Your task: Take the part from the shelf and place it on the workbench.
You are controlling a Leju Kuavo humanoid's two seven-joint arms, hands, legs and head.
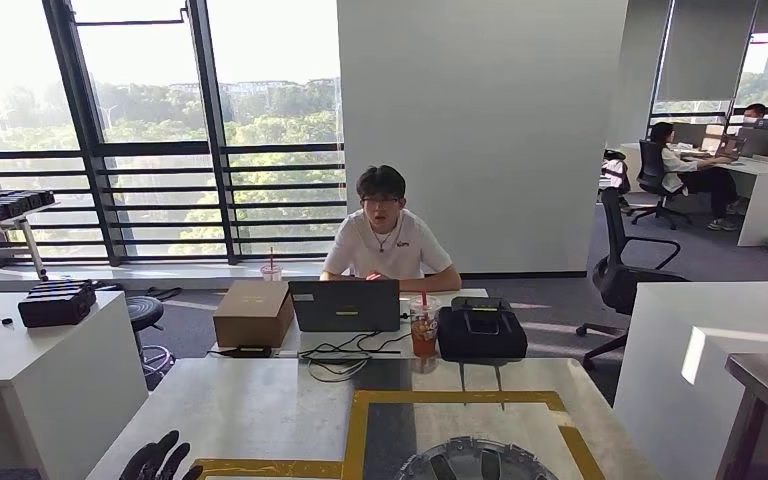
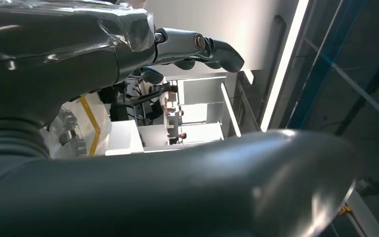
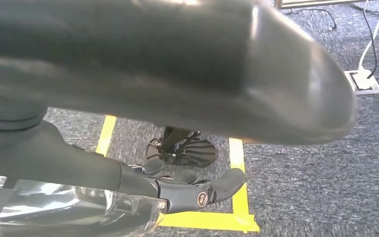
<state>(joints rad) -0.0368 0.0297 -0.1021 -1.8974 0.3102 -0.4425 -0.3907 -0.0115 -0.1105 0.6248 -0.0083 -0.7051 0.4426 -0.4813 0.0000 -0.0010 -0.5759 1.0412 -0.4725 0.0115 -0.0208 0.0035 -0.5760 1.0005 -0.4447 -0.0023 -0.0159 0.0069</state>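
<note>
The part point(image 1: 470, 463), a round silver disc with dark slots, lies on the grey workbench point(image 1: 260, 410) inside a yellow taped rectangle, at the near edge of the head view. My left hand point(image 1: 160, 462) shows its dark fingers to the left of the part, apart from it. In the left wrist view that hand point(image 2: 197, 47) has its fingers stretched out with nothing in them, and the part point(image 2: 68, 132) lies beyond by the yellow tape. My right hand point(image 3: 197, 190) hangs over carpet, fingers loosely spread and holding nothing.
A person point(image 1: 385, 240) sits behind a laptop point(image 1: 345, 305) at the bench's far side. A cardboard box point(image 1: 253, 312), a red drink point(image 1: 423, 330), a black bag point(image 1: 480, 332) and cables lie there. White desks stand left and right. Yellow floor tape point(image 3: 239, 197) and a dark stand base point(image 3: 180, 150) are below my right hand.
</note>
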